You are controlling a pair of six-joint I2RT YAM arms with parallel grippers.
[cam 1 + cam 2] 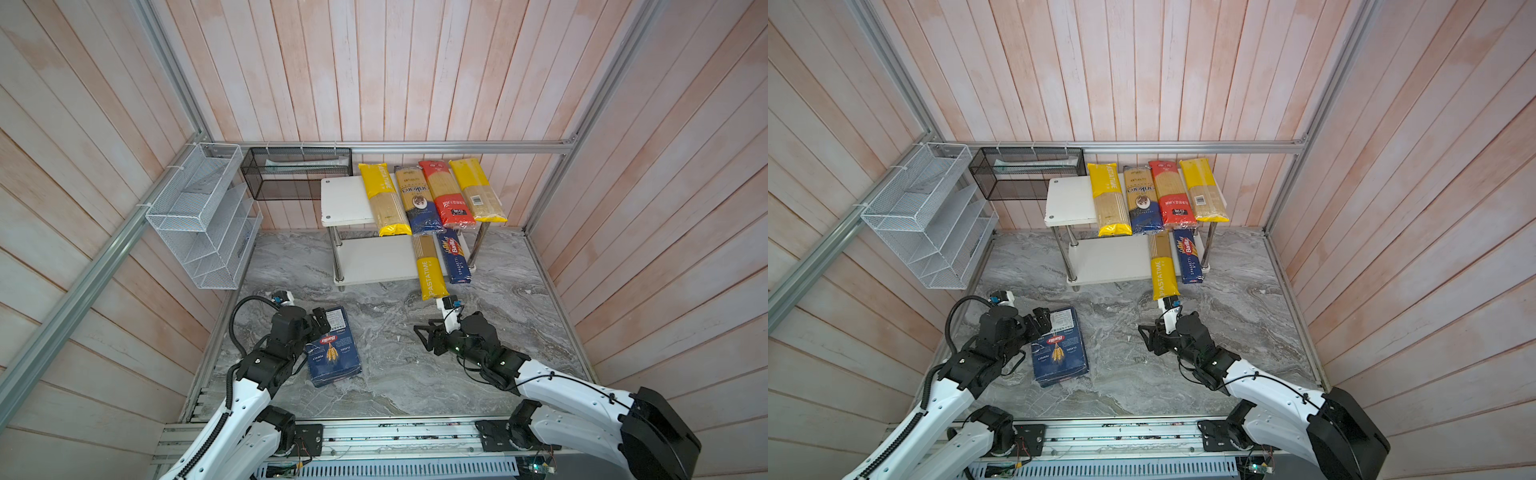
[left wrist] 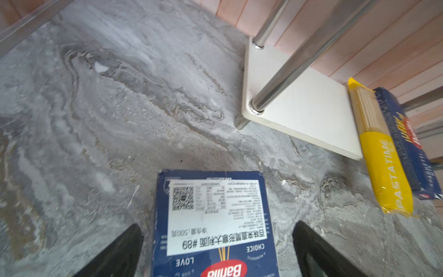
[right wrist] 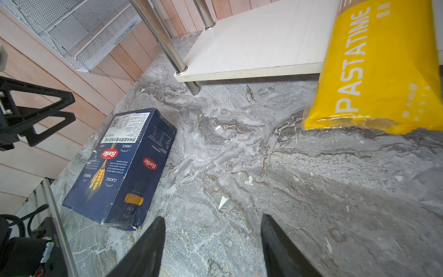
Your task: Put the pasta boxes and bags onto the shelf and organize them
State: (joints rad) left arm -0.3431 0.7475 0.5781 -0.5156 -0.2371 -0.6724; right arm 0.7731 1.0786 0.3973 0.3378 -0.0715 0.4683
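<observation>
Hovering my left claw (image 2: 217, 225) over the label end of the wide Barilla box (image 1: 336, 357). The fingers are spread apart, one on each side of its narrow width. A strip of counter (image 1: 395, 374) shows between each finger and the cardboard, so I'd say nothing's clamped yet.

The box lies flat, with its long axis running from my side toward the shelf (image 1: 345, 199). The claw already lines up across the short way, which looks like the right grab to me.

My right claw (image 3: 213, 217) is open and empty too. It sits well apart across bare counter, pointing over at the box, so this one's the left arm's job.

The shelf sits ahead of the box and off to the right in both top views. The row of bags (image 1: 446, 195) fills the right part of the top board, and the left part of both boards is bare. I'd carry the box forward and a bit right.
</observation>
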